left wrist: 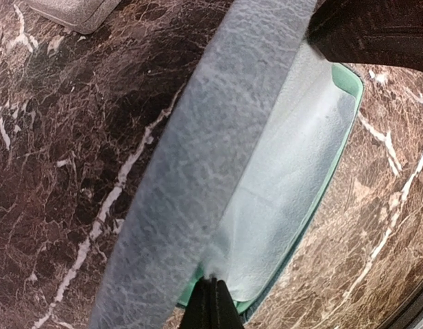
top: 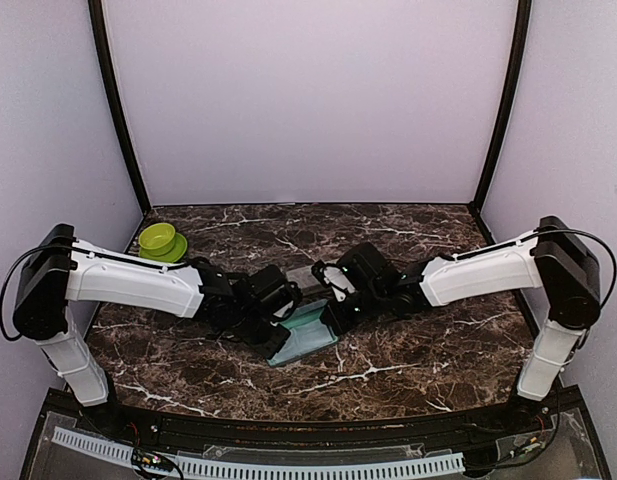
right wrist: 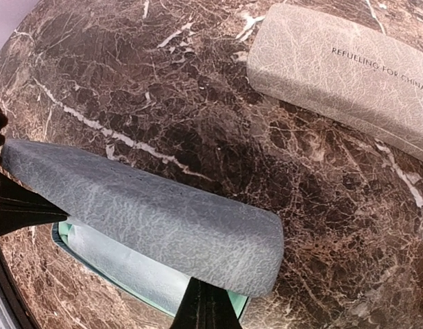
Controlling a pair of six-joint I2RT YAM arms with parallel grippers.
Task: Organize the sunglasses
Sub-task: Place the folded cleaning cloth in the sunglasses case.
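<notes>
Pinching blue-grey case (right wrist: 149,219) at frame centre with left claw (left wrist: 210,305) and right claw (right wrist: 203,307); likely propping lid open for sunglasses.

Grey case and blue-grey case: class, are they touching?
Apart. The right wrist view shows a strip of bare marble table between the grey case and the blue-grey case.
</notes>
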